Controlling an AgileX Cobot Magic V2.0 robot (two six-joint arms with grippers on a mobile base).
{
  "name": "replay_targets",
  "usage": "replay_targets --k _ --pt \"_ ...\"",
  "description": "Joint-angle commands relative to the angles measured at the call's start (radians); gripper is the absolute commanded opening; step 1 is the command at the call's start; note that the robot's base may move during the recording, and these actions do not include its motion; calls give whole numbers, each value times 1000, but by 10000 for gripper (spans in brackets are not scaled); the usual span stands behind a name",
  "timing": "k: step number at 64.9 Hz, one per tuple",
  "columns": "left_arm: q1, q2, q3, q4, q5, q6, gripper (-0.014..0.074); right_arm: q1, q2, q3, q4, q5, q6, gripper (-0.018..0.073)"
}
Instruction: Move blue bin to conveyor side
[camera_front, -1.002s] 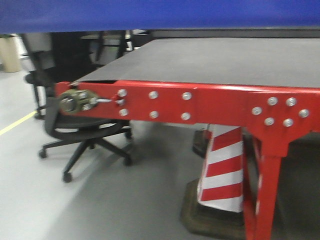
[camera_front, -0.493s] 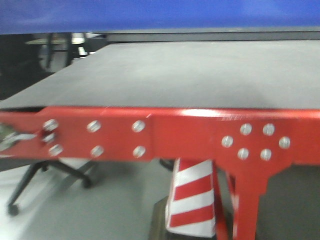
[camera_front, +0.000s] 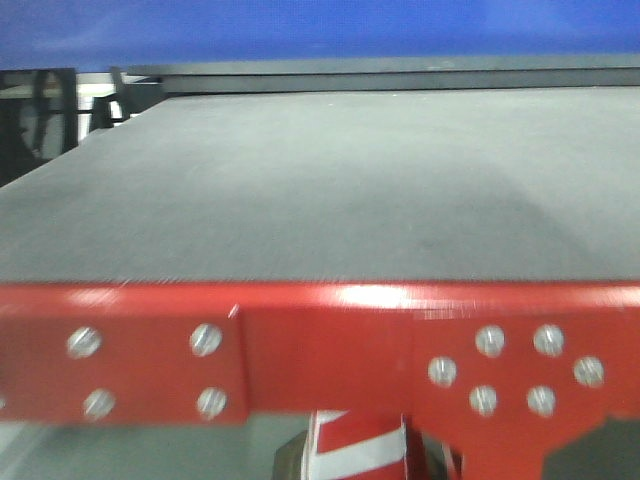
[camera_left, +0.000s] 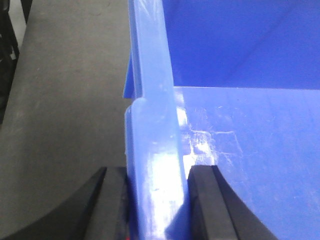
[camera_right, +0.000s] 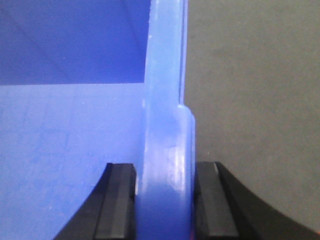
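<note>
The blue bin (camera_front: 320, 25) fills the top edge of the front view, held above the conveyor belt (camera_front: 330, 180), a dark grey woven surface with a glossy red frame (camera_front: 330, 350) and silver bolts. In the left wrist view my left gripper (camera_left: 157, 200) is shut on the bin's left rim (camera_left: 152, 125), one black finger outside the wall and one inside. In the right wrist view my right gripper (camera_right: 165, 205) is shut on the bin's right rim (camera_right: 165, 100) in the same way. The belt shows under the bin in both wrist views (camera_left: 65, 100) (camera_right: 250, 100).
A red-and-white striped cone (camera_front: 360, 445) stands under the conveyor frame. Dark furniture (camera_front: 40, 120) shows past the belt's far left corner. A dark rail (camera_front: 400, 78) runs along the belt's far edge.
The view has moved forward and to the right toward the conveyor; the belt now fills the frame, and the office chair has dropped out of view. Both grippers stay on the bin.
</note>
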Motion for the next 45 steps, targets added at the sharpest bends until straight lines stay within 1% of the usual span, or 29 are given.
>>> replay_targets --k 1,45 --pt "-1 -16 -16 29 -100 12 -18 -2 -23 -15 -59 -103 -15 -88" --pt "-1 -16 -16 29 -100 12 -18 -2 -23 -15 -59 -103 -15 -88"
